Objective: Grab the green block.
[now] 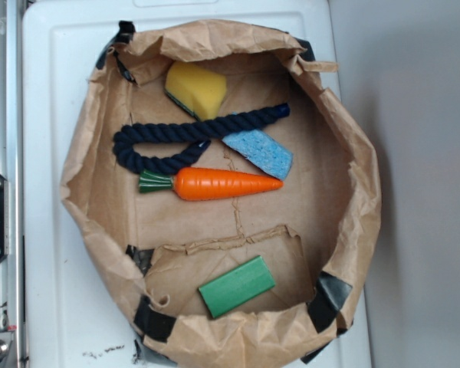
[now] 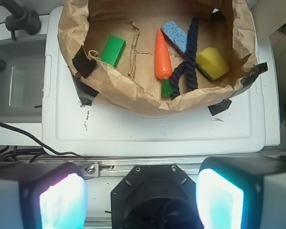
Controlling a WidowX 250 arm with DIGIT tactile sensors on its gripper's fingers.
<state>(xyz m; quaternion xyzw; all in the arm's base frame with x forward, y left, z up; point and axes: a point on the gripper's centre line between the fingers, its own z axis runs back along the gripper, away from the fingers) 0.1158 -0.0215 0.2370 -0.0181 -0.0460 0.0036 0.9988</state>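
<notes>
The green block (image 1: 237, 287) lies flat on the brown paper near the front wall of the paper-lined tub (image 1: 364, 192). From the wrist camera the green block (image 2: 113, 50) shows at the upper left inside the tub, far from my gripper. My gripper (image 2: 142, 198) stands open at the bottom of the wrist view, above the robot base and outside the tub, with nothing between its glowing pads (image 2: 62, 202). The exterior view does not show the gripper.
An orange toy carrot (image 1: 222, 184) with a green top lies mid-tub. Behind it are a dark blue rope (image 1: 176, 138), a blue sponge (image 1: 261, 152) and a yellow sponge (image 1: 195, 89). The tub rests on a white lid (image 2: 157, 129). A grey sink is at the left of the wrist view.
</notes>
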